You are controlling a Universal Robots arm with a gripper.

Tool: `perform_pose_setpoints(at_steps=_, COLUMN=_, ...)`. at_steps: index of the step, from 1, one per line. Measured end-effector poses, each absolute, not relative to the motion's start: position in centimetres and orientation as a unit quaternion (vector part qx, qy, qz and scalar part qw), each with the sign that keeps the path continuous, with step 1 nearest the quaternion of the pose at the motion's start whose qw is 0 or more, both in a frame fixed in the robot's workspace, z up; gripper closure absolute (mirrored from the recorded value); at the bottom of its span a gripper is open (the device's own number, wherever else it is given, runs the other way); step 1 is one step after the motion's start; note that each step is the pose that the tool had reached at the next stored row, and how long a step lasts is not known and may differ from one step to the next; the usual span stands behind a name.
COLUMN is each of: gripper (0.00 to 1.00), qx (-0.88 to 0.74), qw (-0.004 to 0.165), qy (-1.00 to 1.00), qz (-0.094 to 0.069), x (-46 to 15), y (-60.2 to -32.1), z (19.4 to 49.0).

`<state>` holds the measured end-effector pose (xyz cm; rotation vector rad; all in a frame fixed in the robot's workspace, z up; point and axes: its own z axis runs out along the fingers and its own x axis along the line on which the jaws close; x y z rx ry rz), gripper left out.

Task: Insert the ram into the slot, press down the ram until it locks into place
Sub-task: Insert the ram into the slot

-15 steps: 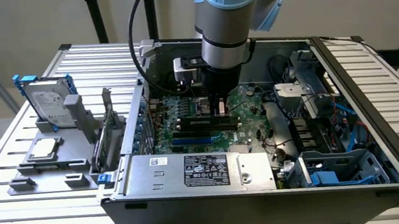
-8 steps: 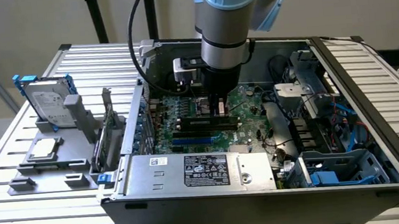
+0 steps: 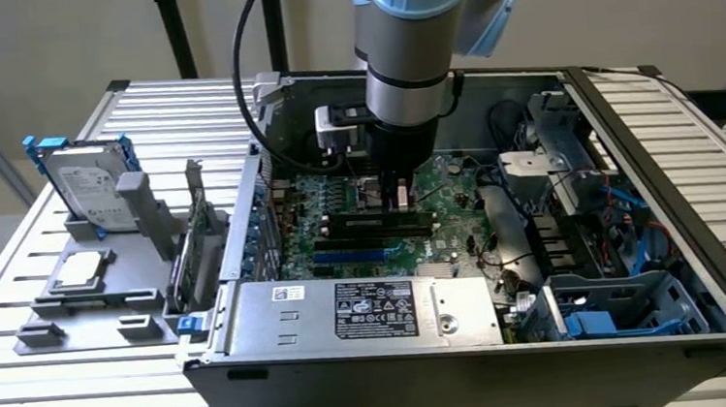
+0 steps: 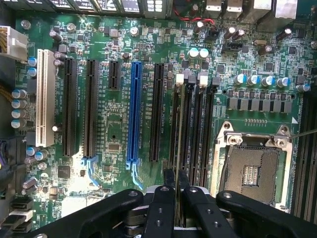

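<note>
Jaws: you are holding the gripper [image 4: 176,182] almost closed, its fingers [image 4: 167,186] pinching the ram by its two flat faces.
Ram: the ram [image 4: 177,129] is hanging edge-on between the jaws, straight beneath the wrist.
Long axis: in the exterior view the stick is running roughly from 9 to 3 o'clock, parallel to the black sockets.
Slot: the slot [image 4: 173,139] is lying directly under the stick, the outermost of the parallel memory sockets, its white end clip [image 4: 180,78] showing past the stick's far end.
Seating: I am judging the alignment good, but whether the lower edge is touching the socket I cannot tell.
Outward: in the exterior view the blue expansion slot [image 3: 348,258] is sitting at 7 o'clock from the gripper, the power supply [image 3: 359,311] beyond it, and the hard drive [image 3: 86,181] well apart at 9 o'clock.
</note>
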<state>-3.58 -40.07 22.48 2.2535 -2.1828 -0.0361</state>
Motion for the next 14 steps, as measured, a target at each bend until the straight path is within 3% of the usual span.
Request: perform_pose_setpoints(at_steps=14, gripper=0.86, qx=0.718, qw=0.002, qy=-0.696, qz=-0.011, x=-3.58, y=-40.06, z=22.17)
